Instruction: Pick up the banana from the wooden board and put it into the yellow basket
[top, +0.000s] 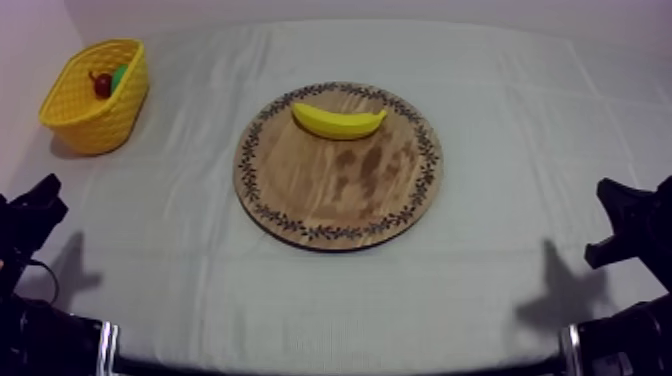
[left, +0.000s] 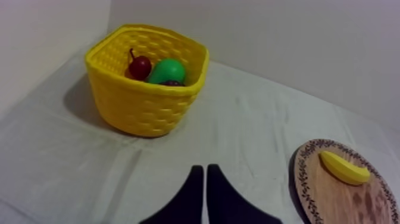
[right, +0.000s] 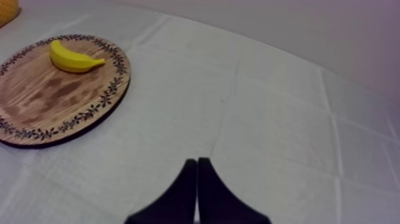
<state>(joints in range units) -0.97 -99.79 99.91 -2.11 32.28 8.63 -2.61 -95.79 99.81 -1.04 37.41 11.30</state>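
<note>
Where the banana (top: 338, 121) lies: on the far part of the round wooden board (top: 340, 205), mid-table.
Left gripper (left: 205, 170): fingers pressed together, empty; banana well apart, ahead to its right.
Right gripper (right: 197, 161): fingers together, empty; banana well apart, ahead to its left.
Yellow basket (top: 95, 125): far left corner, holding a small red fruit (left: 140, 67) and a green pear (left: 168, 70).

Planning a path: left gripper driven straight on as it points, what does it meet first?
Likely bare cloth: the left gripper, shut, points between the yellow basket and the wooden board. It might clip the basket's corner; depth is unclear.
</note>
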